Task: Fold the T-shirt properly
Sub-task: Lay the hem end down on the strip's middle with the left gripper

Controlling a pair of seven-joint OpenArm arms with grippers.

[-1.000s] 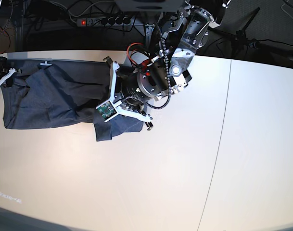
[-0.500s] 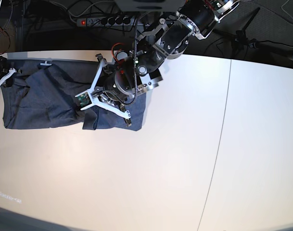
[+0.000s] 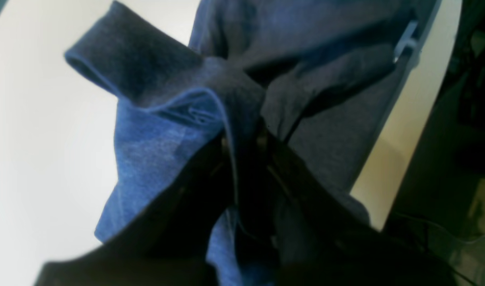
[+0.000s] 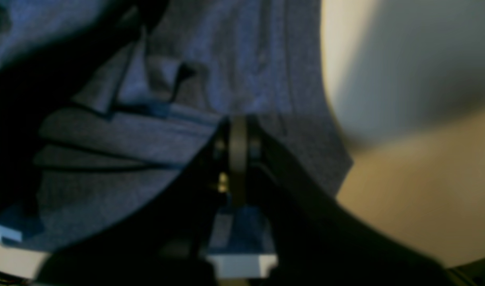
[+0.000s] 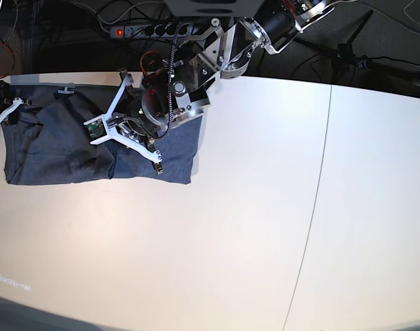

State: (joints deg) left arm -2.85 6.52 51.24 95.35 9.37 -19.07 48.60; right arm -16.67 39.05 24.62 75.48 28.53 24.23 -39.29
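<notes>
The blue-grey T-shirt lies bunched at the far left of the white table. My left gripper hovers over its middle, shut on a raised fold of the cloth. The left wrist view shows that fold pinched at the left gripper. My right gripper is at the shirt's left edge. The right wrist view shows the right gripper shut, with a hem of the T-shirt running into it. Small white lettering shows at the table's front left.
A power strip and cables lie on the dark floor behind the table. A tripod stands at the back right. A seam runs down the tabletop right of centre. The table's far edge runs just behind the shirt.
My left gripper has swept left across the table with the shirt's fold, laying the right part of the shirt over the rest. The right gripper has stayed put.
</notes>
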